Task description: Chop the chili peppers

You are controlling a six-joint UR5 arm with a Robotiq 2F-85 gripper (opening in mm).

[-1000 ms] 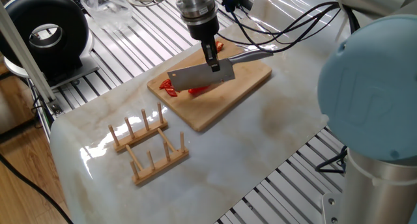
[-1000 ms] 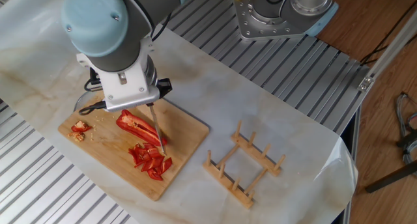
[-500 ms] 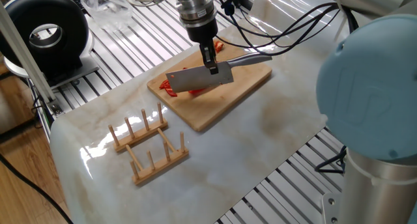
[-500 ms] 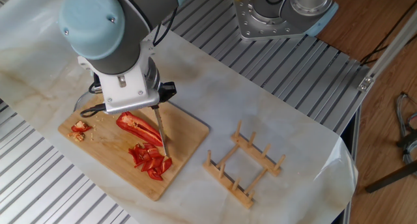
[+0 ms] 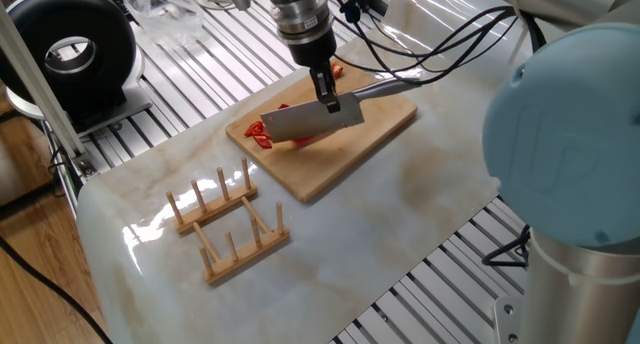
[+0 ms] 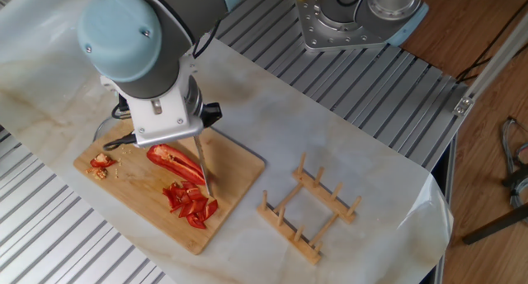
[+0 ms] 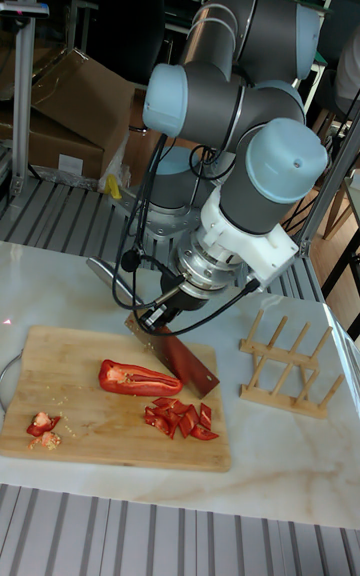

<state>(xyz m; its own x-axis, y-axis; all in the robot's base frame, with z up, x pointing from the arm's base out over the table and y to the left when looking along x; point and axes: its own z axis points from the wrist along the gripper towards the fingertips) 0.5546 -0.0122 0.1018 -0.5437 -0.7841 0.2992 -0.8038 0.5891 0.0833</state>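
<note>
While jaws (image 5: 327,100) stay clenched on cleaver (image 5: 310,121), blade hangs over cutting board (image 6: 124,193) beside uncut chili half (image 7: 140,378) and pile of chopped bits (image 7: 178,418). Uncut half lies just beside blade on same side as bits, long axis roughly across blade, so next cut likely means shifting toward it. Few small scraps (image 7: 42,427) well apart at board end. Wooden rack (image 6: 309,210) on counter (image 6: 346,135), away from jaws. No readable writing or brand.
</note>
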